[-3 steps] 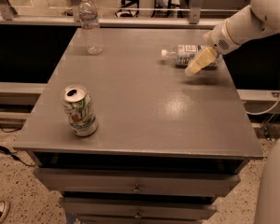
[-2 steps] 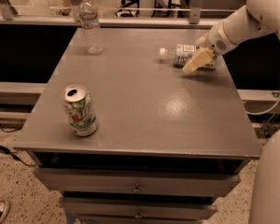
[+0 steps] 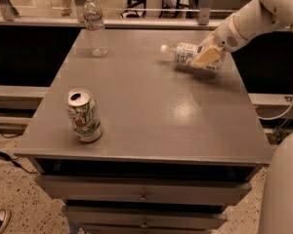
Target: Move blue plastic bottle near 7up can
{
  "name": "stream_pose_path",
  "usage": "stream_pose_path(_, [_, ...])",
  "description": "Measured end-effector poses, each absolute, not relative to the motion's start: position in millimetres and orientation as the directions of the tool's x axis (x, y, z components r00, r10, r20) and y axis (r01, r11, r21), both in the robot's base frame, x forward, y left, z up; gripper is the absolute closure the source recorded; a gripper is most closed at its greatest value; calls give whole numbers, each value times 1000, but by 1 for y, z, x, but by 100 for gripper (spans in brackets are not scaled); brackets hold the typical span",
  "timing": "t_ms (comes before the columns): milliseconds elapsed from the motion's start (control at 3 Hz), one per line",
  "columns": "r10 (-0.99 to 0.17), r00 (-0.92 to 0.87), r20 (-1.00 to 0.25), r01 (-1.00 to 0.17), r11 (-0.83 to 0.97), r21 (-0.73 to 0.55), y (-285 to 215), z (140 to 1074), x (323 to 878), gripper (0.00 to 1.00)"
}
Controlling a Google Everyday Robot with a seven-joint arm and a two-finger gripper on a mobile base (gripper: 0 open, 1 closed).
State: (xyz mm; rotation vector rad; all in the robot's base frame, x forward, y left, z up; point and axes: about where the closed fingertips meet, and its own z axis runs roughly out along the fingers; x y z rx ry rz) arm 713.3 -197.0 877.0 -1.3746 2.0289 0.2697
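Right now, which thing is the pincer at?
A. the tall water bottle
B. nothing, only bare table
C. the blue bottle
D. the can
C: the pincer is closing on the blue bottle, which is tilted with its cap to the left, at the far right of the table; the can stands at the front left and the water bottle at the far left.

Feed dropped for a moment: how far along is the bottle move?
Not done yet: the hand is still closing on the blue plastic bottle at the far right of the table. The bottle lies sideways, cap pointing left. Left: carrying it to the 7up can, upright near the front left.
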Motion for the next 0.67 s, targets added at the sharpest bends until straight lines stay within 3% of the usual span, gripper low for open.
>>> stream_pose_path(333, [-750,-159,-642,-929,334,-160,-175,913,676,99])
stream_pose_path(667, [-746,-105,-658,-951,269,-153,-163,943,643,100])
